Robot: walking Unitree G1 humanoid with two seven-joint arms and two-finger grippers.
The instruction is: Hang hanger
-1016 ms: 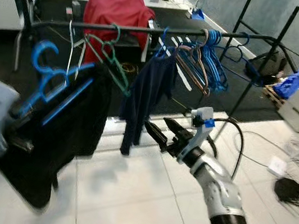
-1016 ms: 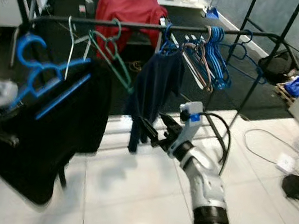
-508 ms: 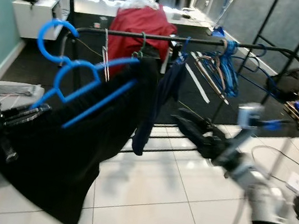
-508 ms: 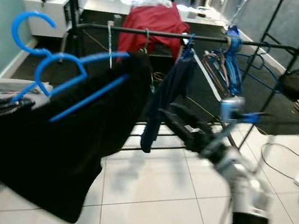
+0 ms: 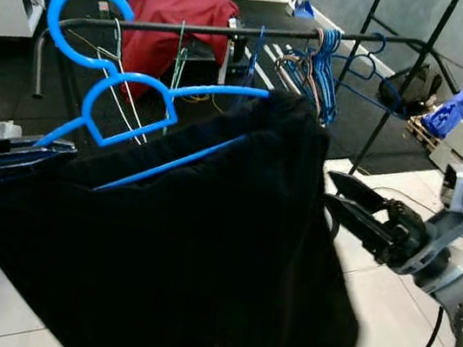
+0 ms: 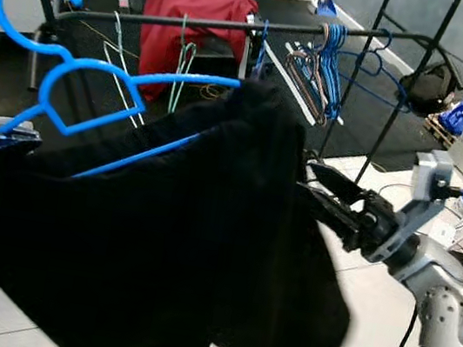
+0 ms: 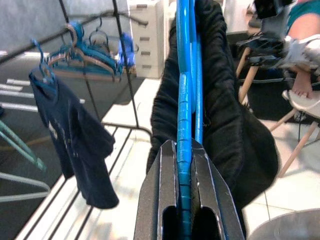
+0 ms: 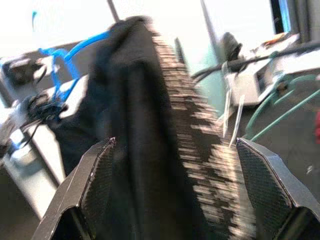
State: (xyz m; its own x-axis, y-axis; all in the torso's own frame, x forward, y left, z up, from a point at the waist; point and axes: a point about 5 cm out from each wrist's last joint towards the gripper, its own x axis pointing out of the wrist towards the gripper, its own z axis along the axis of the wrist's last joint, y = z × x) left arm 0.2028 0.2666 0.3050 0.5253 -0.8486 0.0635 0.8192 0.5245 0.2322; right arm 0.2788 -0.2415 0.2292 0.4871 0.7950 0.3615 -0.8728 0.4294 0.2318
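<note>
Blue plastic of the hanger sits pinched between the closed fingers of the left gripper, at nine o'clock in the head views. A black garment drapes over the hanger and fills the centre. At three o'clock, the right gripper, fingers spread wide, is at the garment's edge, holding nothing. The rail, at twelve o'clock, carries other hangers. The hook is not yet on the rail; lifting and hooking remain.
</note>
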